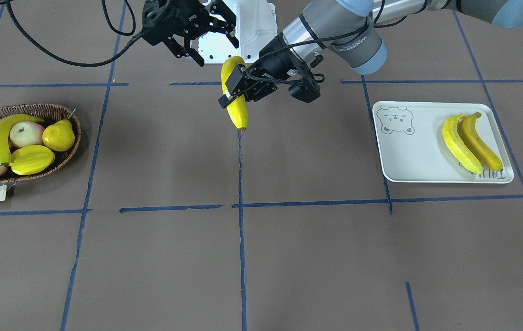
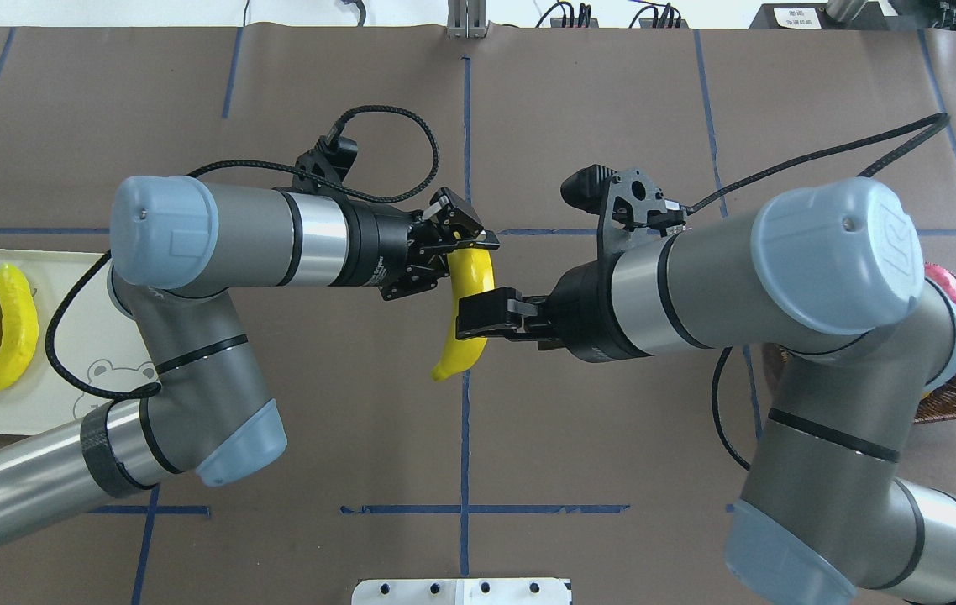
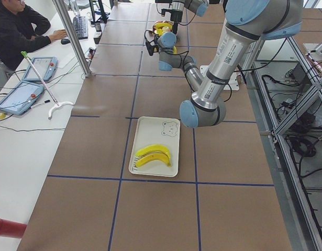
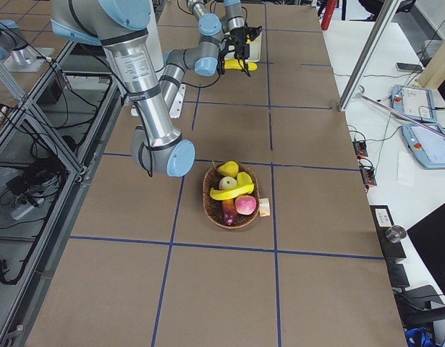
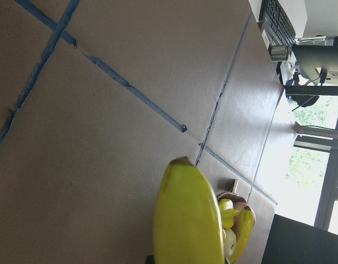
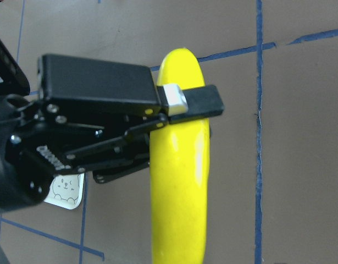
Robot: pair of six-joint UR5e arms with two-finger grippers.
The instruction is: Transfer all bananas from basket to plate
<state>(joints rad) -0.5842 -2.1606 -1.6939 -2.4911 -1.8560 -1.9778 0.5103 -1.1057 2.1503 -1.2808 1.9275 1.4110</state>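
Left gripper (image 1: 235, 94) clamped on held banana (image 1: 238, 115), mid-air. Right gripper (image 1: 218, 53) just beside it, jaws wide, holding nothing.
Plate (image 1: 408, 151) well off on left gripper's arm side, carrying two bananas (image 1: 461, 145).
Basket (image 1: 36, 108) well beyond right gripper: basket banana (image 1: 2, 135), starfruit (image 1: 31, 159), pear (image 1: 58, 135), apples (image 1: 25, 133).
Overhead view overlaps right gripper with held banana; front-facing view shows gap.
Right wrist view: left finger (image 6: 193, 102) crosses held banana.

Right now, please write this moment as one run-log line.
left pincer: shut on banana, mid-air | right pincer: open | plate: two bananas | basket: one banana
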